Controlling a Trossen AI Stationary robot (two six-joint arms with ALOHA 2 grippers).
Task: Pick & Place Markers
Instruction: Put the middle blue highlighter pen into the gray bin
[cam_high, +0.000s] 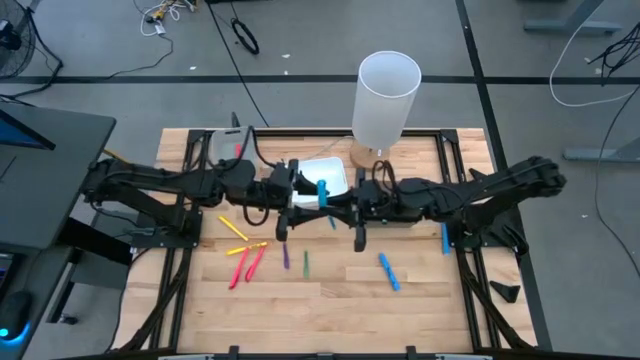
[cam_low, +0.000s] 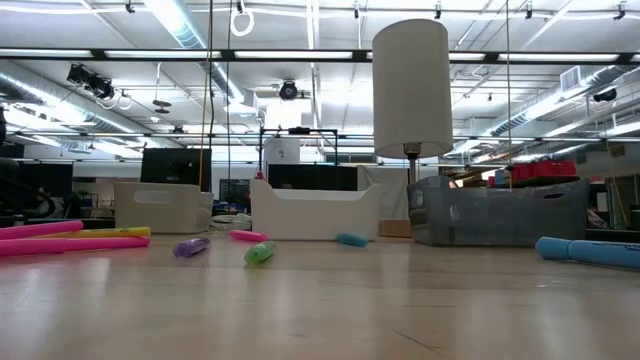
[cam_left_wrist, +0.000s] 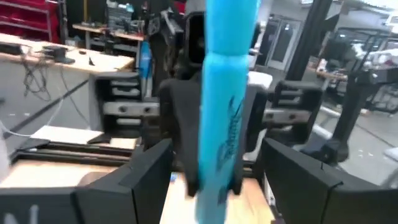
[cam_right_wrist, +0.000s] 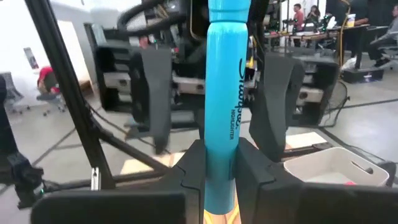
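Two tools (cam_high: 323, 200) meet mid-table, edges free.

Both arms (cam_high: 330, 205) cross above the white tray (cam_high: 325, 175); front table (cam_high: 330, 290) lies open.

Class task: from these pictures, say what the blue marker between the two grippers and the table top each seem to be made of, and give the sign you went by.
Blue marker: probably smooth plastic with a slight gloss; it has an even blue colour, soft highlights and black lettering printed on the barrel. Table top: looks like pale wood with a smooth, perhaps sealed, finish; strips with grain lines show from above.
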